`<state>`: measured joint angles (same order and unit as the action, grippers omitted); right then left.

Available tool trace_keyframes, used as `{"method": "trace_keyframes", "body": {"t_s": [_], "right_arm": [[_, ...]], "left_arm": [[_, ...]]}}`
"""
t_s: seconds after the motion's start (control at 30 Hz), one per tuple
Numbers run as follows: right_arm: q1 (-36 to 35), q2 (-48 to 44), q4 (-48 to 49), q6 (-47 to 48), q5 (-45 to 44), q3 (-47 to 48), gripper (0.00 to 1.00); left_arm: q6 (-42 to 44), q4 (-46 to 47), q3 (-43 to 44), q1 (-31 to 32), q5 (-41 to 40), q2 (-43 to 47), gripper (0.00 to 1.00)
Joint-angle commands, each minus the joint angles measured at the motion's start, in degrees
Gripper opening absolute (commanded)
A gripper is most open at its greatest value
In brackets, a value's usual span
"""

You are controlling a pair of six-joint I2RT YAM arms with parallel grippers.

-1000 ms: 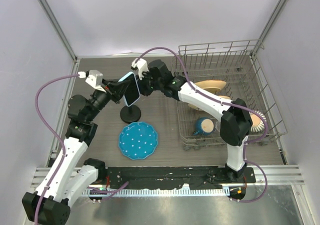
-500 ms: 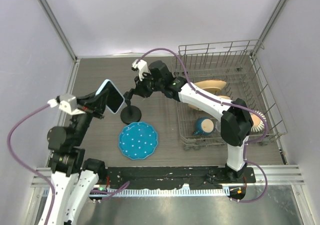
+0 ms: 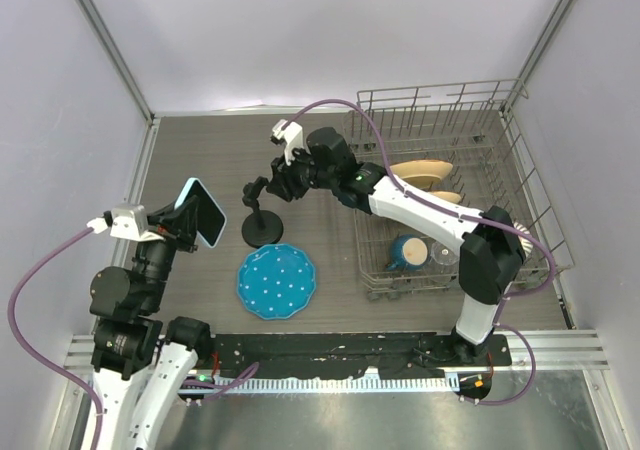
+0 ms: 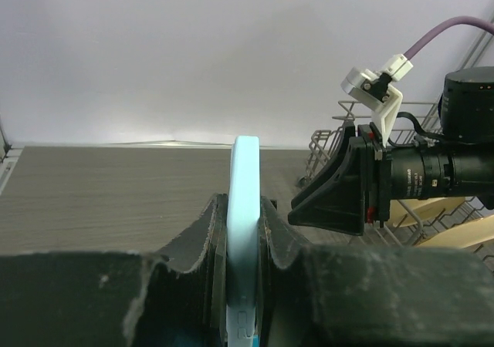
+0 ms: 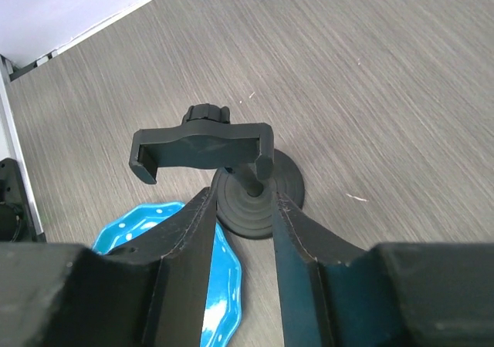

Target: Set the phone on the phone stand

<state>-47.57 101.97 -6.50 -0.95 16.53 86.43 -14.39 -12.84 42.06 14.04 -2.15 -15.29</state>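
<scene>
The phone (image 3: pixel 203 213), black screen in a light blue case, is held upright in my left gripper (image 3: pixel 186 226) at the table's left, well left of the phone stand (image 3: pixel 262 222). In the left wrist view the phone (image 4: pixel 245 170) shows edge-on, clamped between the jaws of the left gripper (image 4: pixel 245 216). The stand is black with a round disc base, a thin post and an empty cradle (image 5: pixel 202 148). My right gripper (image 3: pixel 278 184) is open just right of the stand's top. In the right wrist view the right gripper (image 5: pixel 241 204) has its tips short of the post, above the base (image 5: pixel 266 200).
A round blue dotted plate (image 3: pixel 277 281) lies just in front of the stand, and also shows in the right wrist view (image 5: pixel 131 227). A wire dish rack (image 3: pixel 440 100) at the right holds plates and a blue mug (image 3: pixel 408 252). Walls enclose the table on three sides.
The phone was at the stand's cradle a second ago; my left gripper has carried it away to the left. My right gripper has drawn back slightly to the right.
</scene>
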Motion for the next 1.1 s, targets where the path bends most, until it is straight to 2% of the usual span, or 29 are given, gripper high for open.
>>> {"method": "trace_keyframes", "body": {"t_s": [0.0,0.23,0.77,1.07], "right_arm": [[-0.3,-1.7,3.6,1.9,-1.9,1.0,0.41],[-0.4,2.0,2.7,2.5,-2.0,5.5,0.41],[-0.6,4.8,4.1,2.3,-0.5,6.2,0.4],[-0.7,5.2,4.8,2.3,-0.4,6.7,0.36]], "left_arm": [[0.2,4.0,0.4,0.4,-1.3,0.7,0.0],[0.9,3.0,0.4,0.9,-1.2,0.9,0.0],[0.4,3.9,-1.5,1.4,-1.2,1.2,0.0],[0.1,5.0,-2.6,1.6,-1.0,1.1,0.0]]}}
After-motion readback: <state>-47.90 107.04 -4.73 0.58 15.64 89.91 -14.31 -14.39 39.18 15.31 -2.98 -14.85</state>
